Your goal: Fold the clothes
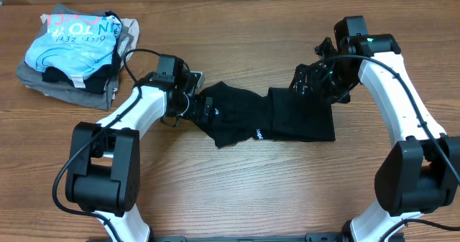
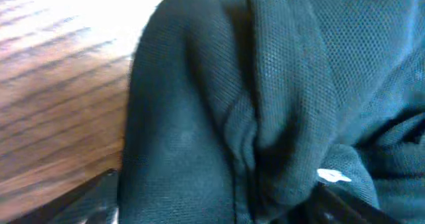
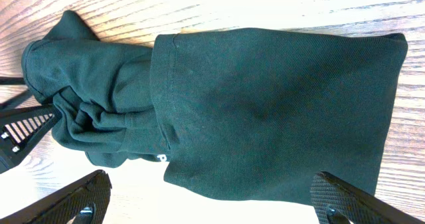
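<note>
At table centre, limp, light black garment (image 1: 302,120): grasp hemmed right corners. Right gripper (image 1: 307,84) agape; left gripper (image 1: 192,102) nearly fully open.

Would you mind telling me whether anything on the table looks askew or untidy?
The black garment is uneven: its left end is bunched into creases by the left gripper, while its right half lies flat. Nothing looks spilled or damaged.

Bright, even light from above leaves only faint shadows beside the clothes (image 1: 287,116), while in both wrist views white glare bleaches the table (image 2: 40,64) around the clothes, and the left wrist view is blurred.
</note>
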